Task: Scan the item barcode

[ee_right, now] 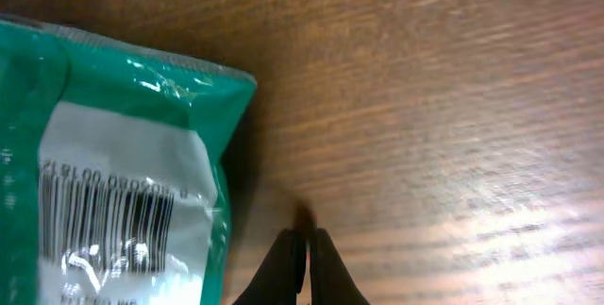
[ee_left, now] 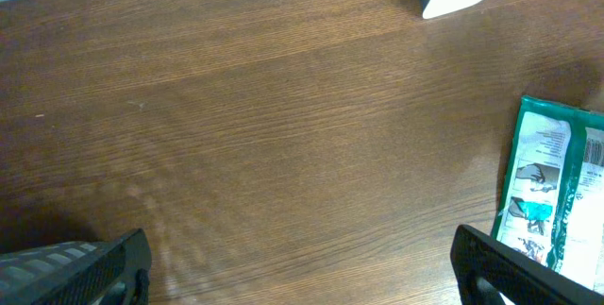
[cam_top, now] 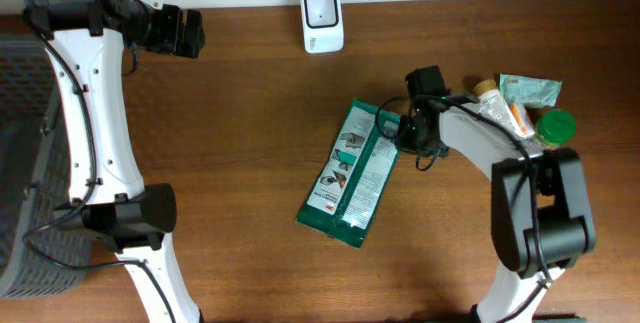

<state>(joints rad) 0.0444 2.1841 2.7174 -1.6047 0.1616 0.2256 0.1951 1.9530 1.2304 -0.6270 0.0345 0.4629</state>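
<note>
Seen from overhead, a dark wooden table fills the frame. At the far left edge sits a grey wire basket. Just right of it rises the white left arm. Its left gripper hangs in the upper left with jaws spread wide and nothing between them, and its wrist view shows only bare wood between the two dark fingers.

At top centre, by the table's back edge, stands a small white scanner. Below and right of it, mid-frame, a green plastic packet lies flat and slanted, running from upper right to lower left. Its white label faces up, and the right wrist view shows the barcode printed near the corner closest to that arm.

The right gripper sits low at the packet's upper right edge, jaws pinched together on nothing. The tips are just beside the wrapper, and whether they touch it cannot be told. At the far right lies a cluster of other goods, close to the right arm.

The packet looks light, soft and floppy, with a glossy film likely to slip and sag. A pinch on the sealed end seam or a long edge seems the safest hold, leaving the barcode uncovered. Open wood lies between packet and scanner and across the left half. The crowded right side and the back edge leave less room.
</note>
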